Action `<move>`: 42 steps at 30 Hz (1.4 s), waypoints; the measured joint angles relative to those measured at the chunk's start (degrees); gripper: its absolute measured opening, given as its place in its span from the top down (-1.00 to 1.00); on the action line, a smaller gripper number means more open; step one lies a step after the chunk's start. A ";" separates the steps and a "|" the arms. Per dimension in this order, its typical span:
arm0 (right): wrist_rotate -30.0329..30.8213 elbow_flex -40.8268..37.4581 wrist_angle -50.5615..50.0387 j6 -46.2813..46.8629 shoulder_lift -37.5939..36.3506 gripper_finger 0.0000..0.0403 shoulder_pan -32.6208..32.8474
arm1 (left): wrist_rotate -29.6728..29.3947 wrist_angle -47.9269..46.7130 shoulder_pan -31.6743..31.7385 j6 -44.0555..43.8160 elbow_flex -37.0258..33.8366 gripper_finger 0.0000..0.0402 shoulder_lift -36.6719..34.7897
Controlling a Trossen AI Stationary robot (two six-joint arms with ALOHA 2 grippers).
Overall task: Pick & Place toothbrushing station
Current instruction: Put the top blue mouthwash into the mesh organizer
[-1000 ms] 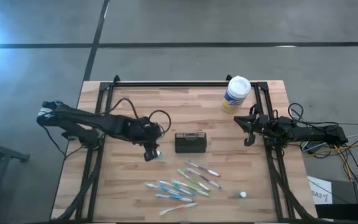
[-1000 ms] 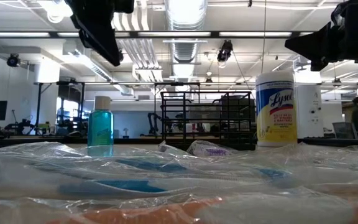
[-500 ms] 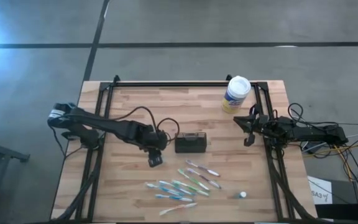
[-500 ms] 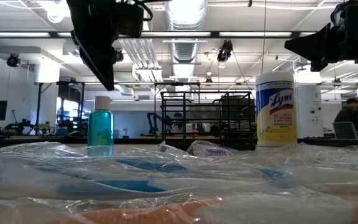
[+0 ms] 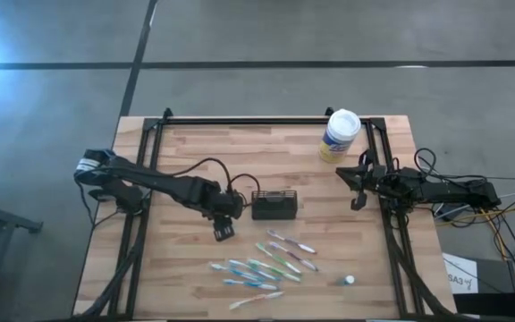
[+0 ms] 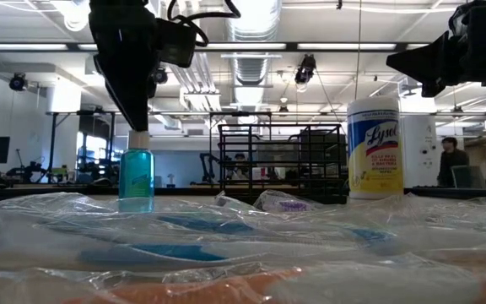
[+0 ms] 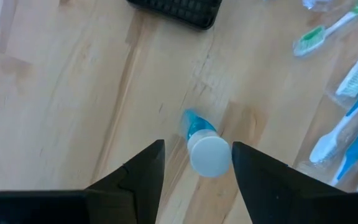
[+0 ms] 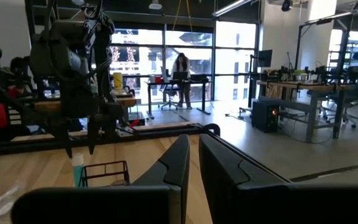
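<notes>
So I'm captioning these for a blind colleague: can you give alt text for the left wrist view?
The left hand, fingers open, hangs directly above a small upright blue bottle with a white cap on the pale wooden table. A corner of the black box-shaped holder and several wrapped toothbrushes lie beyond.

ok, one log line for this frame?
left pincer: open, above blue bottle | right pincer: shut, idle at right edge | black holder: untouched on table
</notes>
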 joint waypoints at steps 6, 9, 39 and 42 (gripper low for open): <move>0.00 -0.02 0.00 0.00 0.00 0.82 0.00 | 0.02 0.02 -0.09 -0.19 -0.02 0.04 1.09; 0.01 -0.02 0.00 0.00 0.00 0.82 0.00 | 0.01 0.04 -0.09 -0.21 -0.02 0.04 1.13; 0.01 -0.04 0.00 0.00 0.00 0.82 0.00 | -1.38 1.25 -0.16 1.00 -1.09 0.52 1.15; 0.01 -0.04 0.00 0.00 0.00 0.82 0.00 | -1.38 1.25 -0.34 1.47 -1.09 0.47 1.15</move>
